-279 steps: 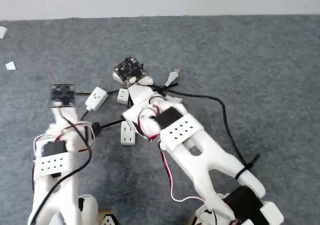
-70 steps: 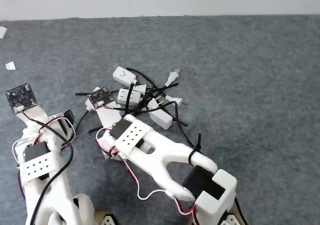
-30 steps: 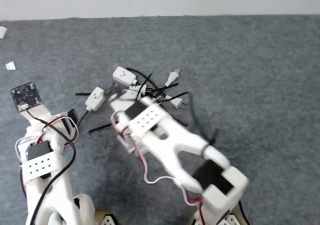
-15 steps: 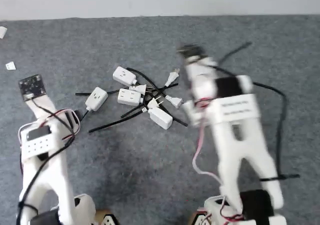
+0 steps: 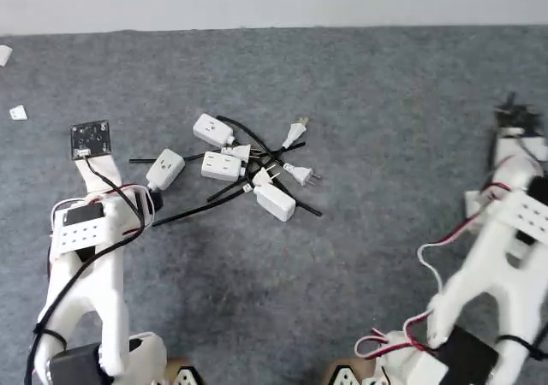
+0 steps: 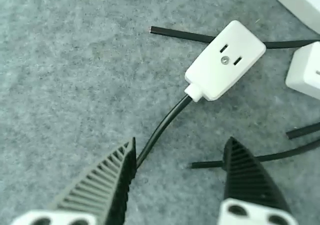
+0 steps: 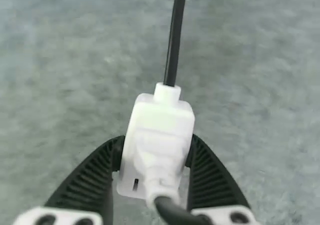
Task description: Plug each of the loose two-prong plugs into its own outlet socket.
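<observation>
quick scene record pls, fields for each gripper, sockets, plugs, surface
left gripper: open, above the black cable of a white socket
right gripper: shut on a white outlet block, cable trailing from it
sockets on table: four white sockets among tangled cables, mid-table
loose plugs: at least two with bare prongs showing, unplugged
surface: grey carpet

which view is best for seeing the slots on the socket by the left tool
The left wrist view: the socket lies face up ahead of the open left tool, slots plain. The high view shows the socket small beside the left arm, slots unreadable.
</observation>
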